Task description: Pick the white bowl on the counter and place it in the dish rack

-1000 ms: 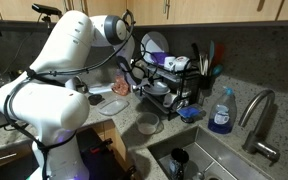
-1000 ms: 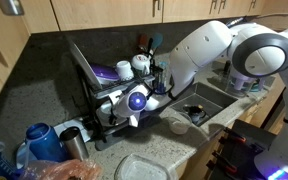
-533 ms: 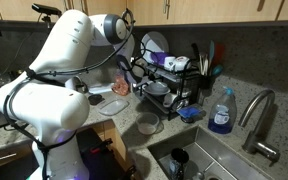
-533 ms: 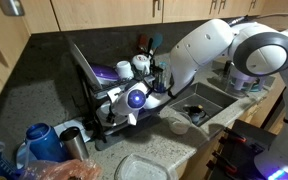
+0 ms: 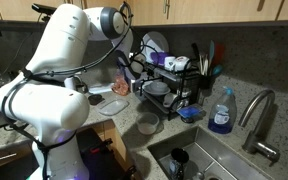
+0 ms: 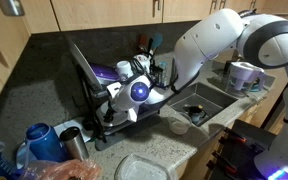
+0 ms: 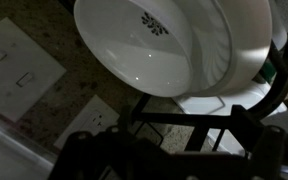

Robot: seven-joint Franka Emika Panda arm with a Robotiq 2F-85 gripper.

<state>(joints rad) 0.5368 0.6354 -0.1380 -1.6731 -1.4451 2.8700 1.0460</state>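
At the dish rack [image 5: 179, 90], the gripper [image 5: 134, 68] is hanging beside the upper tier, with the white arm reaching over from the counter [image 5: 2, 152]. In an exterior view the gripper [image 6: 124, 100] is sitting just in front of the rack's black wires [image 6: 87, 72], a blue light glowing on its wrist.

Wrist view: the white bowl [image 7: 164, 45] is filling the top of the frame. It is tilting, with its inside and a small printed mark facing the camera. Its lower rim is overlapping the dish rack's black wires [image 7: 199, 118]; whether it is resting on them cannot be told. The gripper [image 7: 174, 158] is showing only as dark shapes along the bottom edge, with the jaws standing apart. No part of them is appearing to touch the bowl.

A greyish translucent bowl [image 5: 147, 124] is sitting on the counter in front of the rack. A blue soap bottle [image 5: 221, 112] is standing near the faucet [image 5: 256, 112].
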